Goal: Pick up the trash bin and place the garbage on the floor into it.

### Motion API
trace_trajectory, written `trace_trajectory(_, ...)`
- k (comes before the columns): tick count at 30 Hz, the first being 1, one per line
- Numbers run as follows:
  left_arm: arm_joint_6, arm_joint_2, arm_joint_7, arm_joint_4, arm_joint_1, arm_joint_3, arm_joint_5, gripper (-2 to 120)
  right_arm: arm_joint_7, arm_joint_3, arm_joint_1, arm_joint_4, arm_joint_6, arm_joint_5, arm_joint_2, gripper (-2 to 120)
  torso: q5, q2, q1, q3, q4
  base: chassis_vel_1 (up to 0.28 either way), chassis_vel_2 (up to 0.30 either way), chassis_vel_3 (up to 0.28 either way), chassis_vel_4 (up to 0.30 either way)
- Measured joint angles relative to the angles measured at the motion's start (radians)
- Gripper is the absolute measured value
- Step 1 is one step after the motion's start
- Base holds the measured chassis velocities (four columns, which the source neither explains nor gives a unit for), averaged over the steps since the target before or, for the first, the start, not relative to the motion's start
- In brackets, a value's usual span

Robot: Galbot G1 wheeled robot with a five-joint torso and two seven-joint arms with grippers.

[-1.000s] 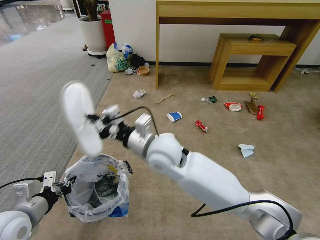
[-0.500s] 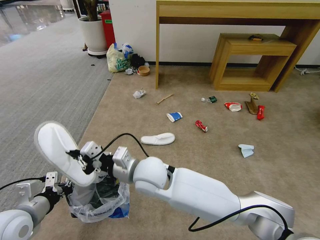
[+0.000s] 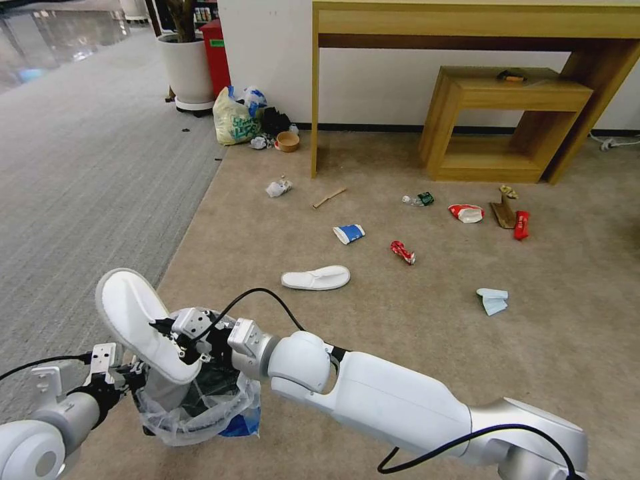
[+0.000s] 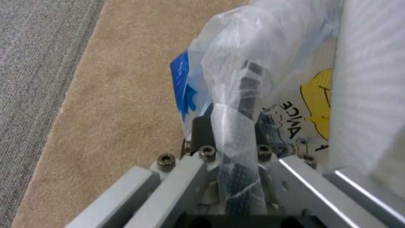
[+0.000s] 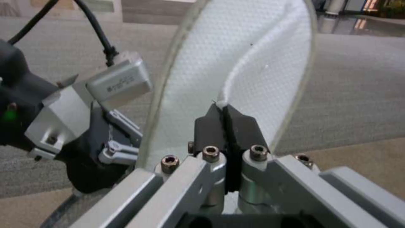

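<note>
At the near left, the left gripper [image 3: 130,377] is clamped on the rim of the trash bin [image 3: 197,400], which stands on the beige carpet [image 3: 400,320] beside the grey ribbed carpet [image 3: 80,200]; the left wrist view shows its jaws pinching rim and crinkly liner [image 4: 236,95] together, a sound hold, since loose film alone would likely slip. Just above the bin mouth, the right gripper [image 3: 175,339] has its jaws closed tight on the strap edge of a white slipper [image 3: 133,320], tilted heel-down into the bag. The slipper looks light, soft and floppy. Further right lie its twin [image 3: 315,277], a paper cup [image 3: 349,233], a crushed can [image 3: 402,252] and a face mask [image 3: 493,301].
</note>
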Motion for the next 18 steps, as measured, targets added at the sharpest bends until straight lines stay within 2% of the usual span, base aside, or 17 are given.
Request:
trace_trajectory(9,0.000,-0.004,0.000,0.001,0.000,0.004,0.002,0,0.020,-0.005,-0.014,-0.008,0.004,-0.008,0.005,0,0.0000,0.000,0.000,0.000,0.0000,0.000,0.000,0.000,0.000)
trace_trajectory(12,0.000,-0.004,0.000,0.000,0.001,0.002,0.002,0,0.042,-0.005,-0.016,0.009,0.000,-0.007,-0.003,11,0.0000,0.000,0.000,0.000,0.0000,0.000,0.000,0.000,0.000)
trace_trajectory(13,0.000,-0.004,0.000,0.000,0.001,0.002,0.002,0,0.042,-0.005,-0.016,0.009,0.000,-0.007,-0.003,11,0.0000,0.000,0.000,0.000,0.0000,0.000,0.000,0.000,0.000)
trace_trajectory(16,0.000,-0.004,0.000,0.000,0.001,0.000,0.001,0,0.060,0.003,-0.022,0.017,-0.002,0.002,-0.004,28,0.0000,0.000,0.000,0.000,0.0000,0.000,0.000,0.000,0.000)
trace_trajectory(18,0.000,-0.005,0.000,0.000,0.001,0.000,0.001,0,0.061,0.006,-0.022,0.017,-0.003,0.004,-0.004,30,0.0000,0.000,0.000,0.000,0.0000,0.000,0.000,0.000,0.000)
